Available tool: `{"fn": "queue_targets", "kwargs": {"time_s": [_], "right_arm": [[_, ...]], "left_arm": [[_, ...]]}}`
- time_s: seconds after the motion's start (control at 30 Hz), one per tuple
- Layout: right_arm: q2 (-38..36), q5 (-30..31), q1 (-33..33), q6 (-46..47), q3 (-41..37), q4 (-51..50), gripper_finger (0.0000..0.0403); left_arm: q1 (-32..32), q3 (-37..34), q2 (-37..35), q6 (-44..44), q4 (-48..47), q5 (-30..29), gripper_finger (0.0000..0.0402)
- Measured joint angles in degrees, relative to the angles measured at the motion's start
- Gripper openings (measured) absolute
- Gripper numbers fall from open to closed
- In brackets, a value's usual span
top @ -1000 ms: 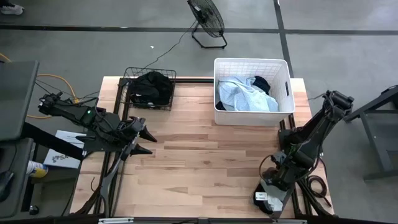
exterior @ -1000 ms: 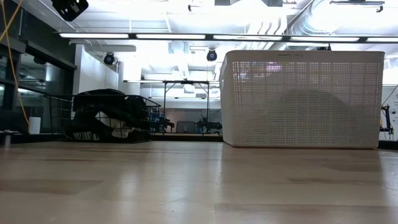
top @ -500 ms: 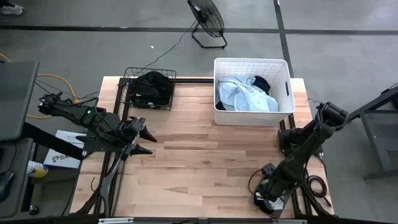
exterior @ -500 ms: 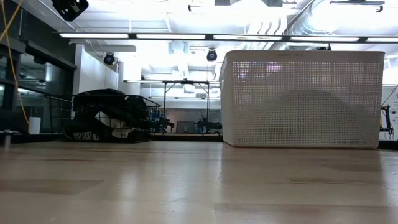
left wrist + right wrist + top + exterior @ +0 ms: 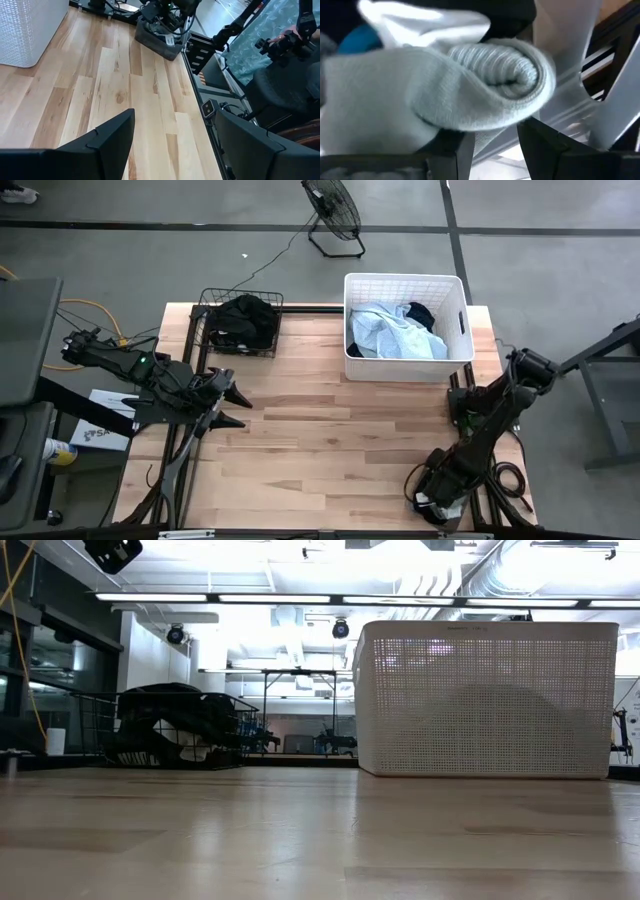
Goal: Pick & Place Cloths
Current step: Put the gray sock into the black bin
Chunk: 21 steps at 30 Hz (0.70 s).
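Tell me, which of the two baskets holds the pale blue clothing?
The white plastic basket at the table's far right holds the pale blue garment; the black wire basket holds only dark cloths.

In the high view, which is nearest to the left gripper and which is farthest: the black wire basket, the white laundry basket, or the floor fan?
From the left gripper, at the table's left side:
1. Black wire basket, at the table's far left corner.
2. White laundry basket, at the far right.
3. Floor fan, on the floor beyond the table.
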Motion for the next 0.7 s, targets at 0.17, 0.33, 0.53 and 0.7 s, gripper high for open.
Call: {"fn": "queue_targets", "kwargs": {"time_s": [0.17,0.33,0.53,0.7], "right_arm": [[-1.61,0.07,0.00,-2.16,0.01,-0.03,0.0139],[-5.51,2.05,0.02,-3.71,0.00,-0.68,0.0139],[-12.25,9.23,0.20,-4.22,0.00,-1.47,0.0139],[-17.28,16.71,2.50,-4.90,0.00,-2.16,0.0139]], "left_arm": [[-0.01,0.00,0.00,-0.01,-0.01,-0.16,0.0273],[0.00,0.00,0.02,-0.01,-0.01,-0.18,0.0273],[-0.02,0.00,0.04,-0.02,0.00,-0.19,0.0273],[-0.01,0.00,0.04,-0.67,0.02,-0.19,0.0273]]}}
